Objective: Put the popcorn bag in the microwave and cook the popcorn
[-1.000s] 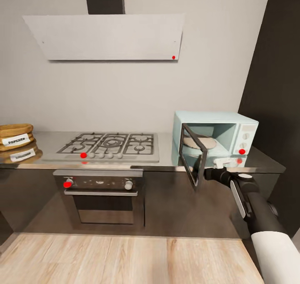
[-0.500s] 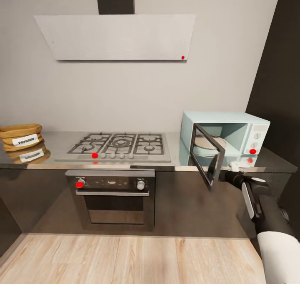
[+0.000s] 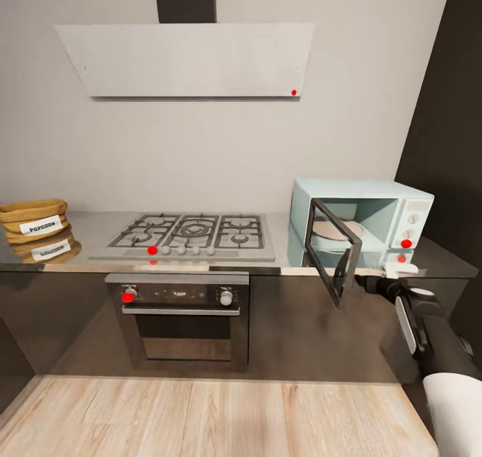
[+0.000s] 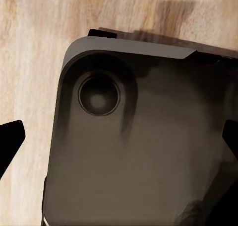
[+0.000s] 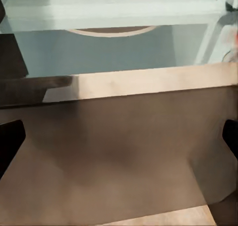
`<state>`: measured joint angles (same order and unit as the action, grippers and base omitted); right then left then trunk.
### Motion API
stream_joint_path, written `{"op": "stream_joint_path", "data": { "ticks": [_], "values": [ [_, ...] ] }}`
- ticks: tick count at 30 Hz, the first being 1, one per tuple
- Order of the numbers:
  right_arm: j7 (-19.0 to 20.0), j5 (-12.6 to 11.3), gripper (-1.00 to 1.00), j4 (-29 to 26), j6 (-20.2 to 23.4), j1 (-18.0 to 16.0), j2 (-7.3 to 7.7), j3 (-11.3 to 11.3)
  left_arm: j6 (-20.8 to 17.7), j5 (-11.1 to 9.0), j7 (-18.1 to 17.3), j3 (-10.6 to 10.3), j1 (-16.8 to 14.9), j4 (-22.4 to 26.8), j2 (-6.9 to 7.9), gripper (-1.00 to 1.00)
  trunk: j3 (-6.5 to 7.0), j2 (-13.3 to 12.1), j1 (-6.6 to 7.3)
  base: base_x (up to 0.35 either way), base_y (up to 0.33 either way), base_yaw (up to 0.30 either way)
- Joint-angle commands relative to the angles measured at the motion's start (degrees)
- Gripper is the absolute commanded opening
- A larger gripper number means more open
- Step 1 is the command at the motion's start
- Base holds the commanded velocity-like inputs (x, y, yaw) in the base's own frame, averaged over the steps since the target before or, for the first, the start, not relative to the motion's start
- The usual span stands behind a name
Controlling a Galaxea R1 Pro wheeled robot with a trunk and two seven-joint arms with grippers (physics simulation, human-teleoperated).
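The popcorn bag (image 3: 33, 220), far left on the countertop (image 3: 94, 228), is judged light and soft, best pinched at its rolled rim; the right gripper (image 5: 119, 136) is seen spread, empty.

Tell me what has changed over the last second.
The camera shifted early on, sliding the whole scene rightward in view. The microwave door swung slightly toward closed. The right hand then drew back from the door edge toward the right, holding nothing. The popcorn bag stayed on the countertop.
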<state>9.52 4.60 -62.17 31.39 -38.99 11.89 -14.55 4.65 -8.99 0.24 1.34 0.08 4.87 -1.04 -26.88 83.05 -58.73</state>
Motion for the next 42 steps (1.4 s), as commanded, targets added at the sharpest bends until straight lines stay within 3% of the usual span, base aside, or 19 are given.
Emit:
{"op": "stream_joint_path", "data": {
  "ticks": [1,6,9,10,15,17,19,23,25,29,31,36,42],
  "values": [
    [0.5,0.4,1.0,0.1,0.3,0.0,0.05,-0.2,0.1,-0.3,0.0,0.1,0.0,0.1,-0.02,1.0,-0.05,0.0,0.0,0.0,0.0,0.0],
    [0.6,1.7,1.0,7.7,0.0,0.0,0.04,0.0,0.1,-0.3,0.0,0.1,0.0,0.1,0.01,1.0,-0.05,0.0,0.0,0.0,0.0,0.0],
    [0.8,4.4,1.0,20.0,-4.8,0.0,-0.09,0.0,0.1,-0.3,0.0,0.1,0.0,0.1,0.02,1.0,-0.05,0.0,0.0,0.0,0.0,0.0],
    [0.9,6.3,1.0,27.0,-8.3,0.0,-0.32,0.1,0.1,-0.4,0.0,0.1,0.0,0.1,0.04,1.0,-0.05,0.0,0.0,0.0,0.0,0.0],
    [1.1,12.7,1.0,50.6,-18.8,0.0,-1.16,0.1,0.1,-0.7,0.0,0.2,0.0,0.0,0.07,1.0,-0.05,0.0,0.0,0.0,0.0,0.0],
    [1.2,13.9,1.0,58.9,-21.1,0.0,-1.18,0.1,0.1,-0.7,0.0,0.3,0.0,0.0,0.07,1.0,-0.05,0.0,0.0,0.0,0.0,0.0],
    [1.3,14.0,1.0,62.4,-21.7,0.4,-1.66,0.1,0.1,-0.7,0.1,0.4,0.0,0.1,0.07,1.0,-0.05,0.0,0.0,0.0,0.0,0.0],
    [0.7,15.9,1.0,63.9,-23.8,10.2,-5.72,0.2,0.1,-0.8,0.1,0.5,0.0,0.1,0.07,1.0,-0.05,0.0,0.0,0.0,0.0,0.0],
    [0.0,18.4,1.0,64.0,-29.3,14.9,-7.44,0.2,0.1,-0.8,0.1,0.5,0.0,0.1,0.07,1.0,-0.05,0.0,0.0,0.0,0.0,0.0],
    [-1.7,20.2,1.0,64.1,-37.7,25.0,-8.37,0.1,0.1,-0.8,0.1,0.5,0.0,0.1,0.07,1.0,-0.05,0.0,0.0,0.0,0.0,0.0],
    [-1.9,19.8,1.0,64.1,-37.8,26.8,-8.46,-0.3,0.1,-0.8,0.1,0.5,0.0,0.1,0.07,1.0,-0.05,0.0,0.0,0.0,0.0,0.0],
    [-2.2,14.1,1.0,64.2,-37.3,29.8,-8.47,-0.6,0.1,-1.0,0.2,0.5,0.0,0.1,0.09,1.0,-0.05,0.0,0.0,0.0,0.0,0.047],
    [-4.6,13.2,1.0,64.1,-37.4,30.4,-8.59,-0.6,0.1,-0.9,0.1,0.3,0.0,-0.1,0.05,1.0,-0.05,0.0,0.0,0.0,0.0,0.252]
  ]
}}
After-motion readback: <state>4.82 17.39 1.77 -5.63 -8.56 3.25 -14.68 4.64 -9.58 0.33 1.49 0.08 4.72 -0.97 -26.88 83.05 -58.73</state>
